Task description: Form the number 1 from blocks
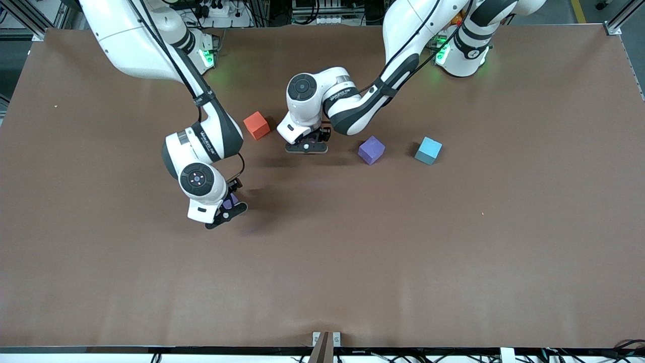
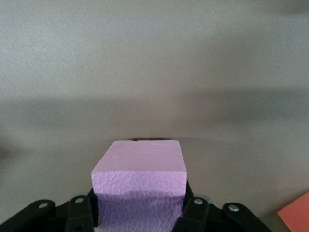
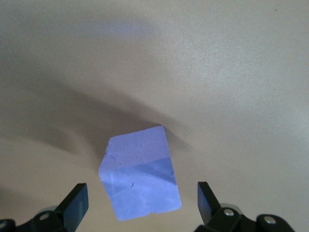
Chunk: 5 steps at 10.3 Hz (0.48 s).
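My left gripper (image 2: pixel 140 200) is shut on a light pink block (image 2: pixel 140 164), which fills the gap between its fingers. In the front view this gripper (image 1: pixel 308 145) hangs low over the table between the orange cube and a purple block (image 1: pixel 371 149) that lies on its own. My right gripper (image 3: pixel 140 191) is open, with another purple block (image 3: pixel 140 176) lying turned on the table between its fingers and touching neither. From the front that block (image 1: pixel 231 201) barely shows under the right gripper (image 1: pixel 227 207).
An orange cube (image 1: pixel 256 125) sits toward the robots' side, between the two grippers; its corner (image 2: pixel 297 215) shows in the left wrist view. A light blue cube (image 1: pixel 428 150) stands beside the lone purple block, toward the left arm's end.
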Each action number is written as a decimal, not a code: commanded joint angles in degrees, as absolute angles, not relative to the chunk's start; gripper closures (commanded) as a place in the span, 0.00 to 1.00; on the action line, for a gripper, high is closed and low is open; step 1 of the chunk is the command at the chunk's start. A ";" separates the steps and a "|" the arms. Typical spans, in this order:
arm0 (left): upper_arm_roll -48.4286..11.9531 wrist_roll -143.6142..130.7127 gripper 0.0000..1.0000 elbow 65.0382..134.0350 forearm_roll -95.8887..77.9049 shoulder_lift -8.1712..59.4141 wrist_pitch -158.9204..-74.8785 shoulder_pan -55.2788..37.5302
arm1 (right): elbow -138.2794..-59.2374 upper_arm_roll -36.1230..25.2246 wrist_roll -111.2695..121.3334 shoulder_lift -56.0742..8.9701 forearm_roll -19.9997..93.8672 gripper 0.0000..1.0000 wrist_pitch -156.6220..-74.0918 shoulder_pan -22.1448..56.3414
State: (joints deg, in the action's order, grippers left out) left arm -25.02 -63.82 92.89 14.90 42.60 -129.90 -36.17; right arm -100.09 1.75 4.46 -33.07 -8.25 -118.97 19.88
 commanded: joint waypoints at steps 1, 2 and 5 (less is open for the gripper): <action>-24.34 -63.90 1.00 92.11 14.85 42.89 -130.08 -37.00 | -100.20 2.29 5.01 -34.01 -9.75 0.00 -119.97 19.34; -24.26 -63.98 1.00 92.02 14.77 43.33 -130.08 -37.35 | -100.46 2.37 5.01 -34.19 -10.54 0.00 -120.67 19.34; -23.91 -63.98 1.00 92.02 14.77 44.12 -130.52 -38.14 | -102.22 2.29 5.98 -34.10 -11.60 0.13 -122.87 19.25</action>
